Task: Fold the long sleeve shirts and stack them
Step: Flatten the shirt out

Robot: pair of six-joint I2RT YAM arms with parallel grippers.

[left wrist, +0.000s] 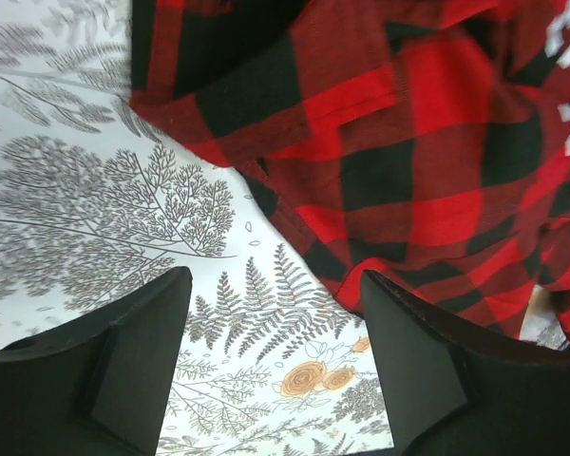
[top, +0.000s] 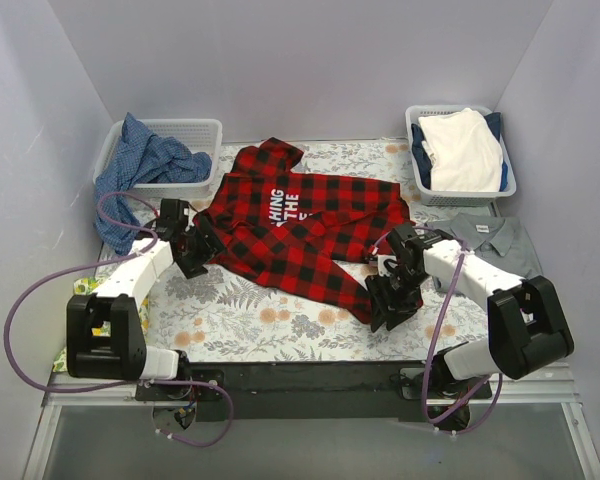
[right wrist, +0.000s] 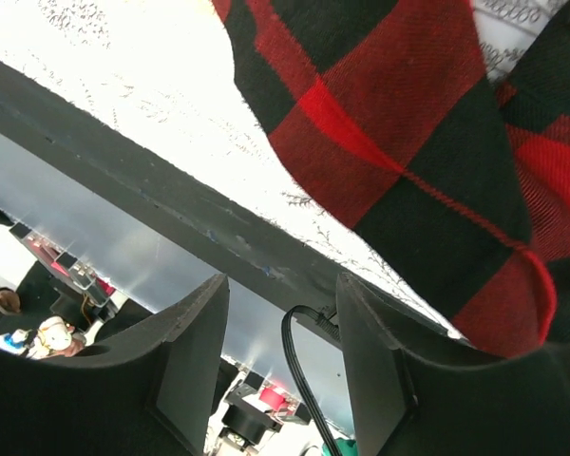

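The plaid shirt (top: 300,225) lies rumpled across the middle of the counter (top: 240,320), one sleeve (top: 330,275) trailing toward the near right. A grey shirt (top: 500,240) lies flat at the right edge, partly under the right arm.

The flannel is judged to be soft, limp and fairly light. It is expected to sag and bunch when lifted, and to drag on the patterned cover rather than slide. A hold is best taken at an edge or seam, such as the hem, cuff or shoulder, where the layers can be pinched together. A grip in the open middle would only gather loose cloth.

The left end effector (left wrist: 275,285) is held wide open just beside the shirt's left edge. Only the fern-print cover is seen between its fingers (left wrist: 142,361), and nothing is gripped. The right end effector (right wrist: 283,285) is also parted, near the sleeve end. The cloth hangs beside one finger, perhaps brushing it, but nothing is caught between the two.
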